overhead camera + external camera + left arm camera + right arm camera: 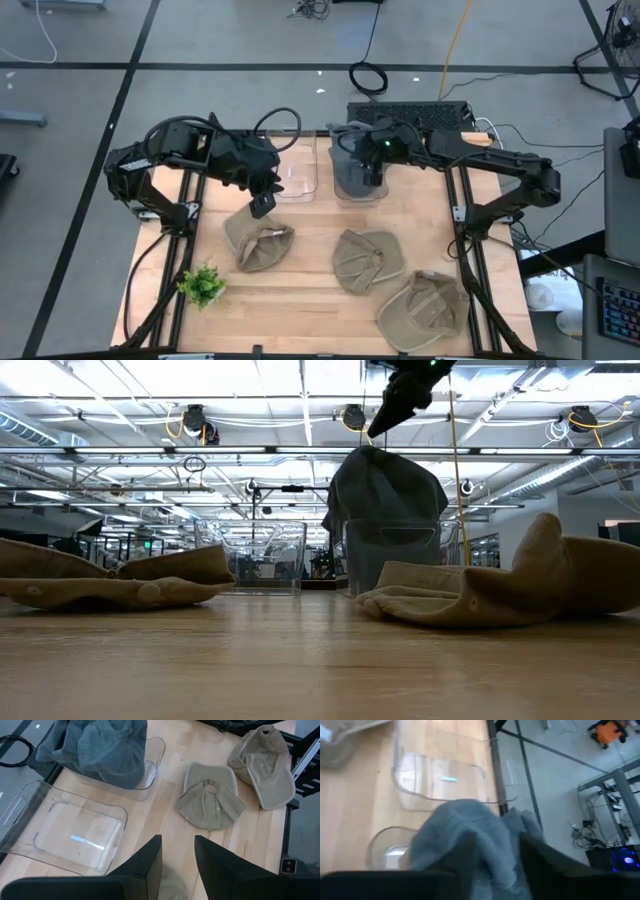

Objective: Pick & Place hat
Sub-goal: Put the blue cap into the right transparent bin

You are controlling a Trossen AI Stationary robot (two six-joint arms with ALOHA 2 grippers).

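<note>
Wood table [300, 290]: grey hat [355, 165] in bin [350, 192], no legible labels.

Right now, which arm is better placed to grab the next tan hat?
Left. Its tool hovers open high above the nearest tan hat, while the right tool sits over the grey hat in the far bin.

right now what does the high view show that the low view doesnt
Only the high view shows the small green plant, both arms, and the left pincer above the leftmost tan fabric cap. Only the low view shows the ceiling lights and room behind the table. Both show the grey hat in its clear plastic bin, the empty clear plastic bin beside it, and the right pincer just above the grey hat.
</note>
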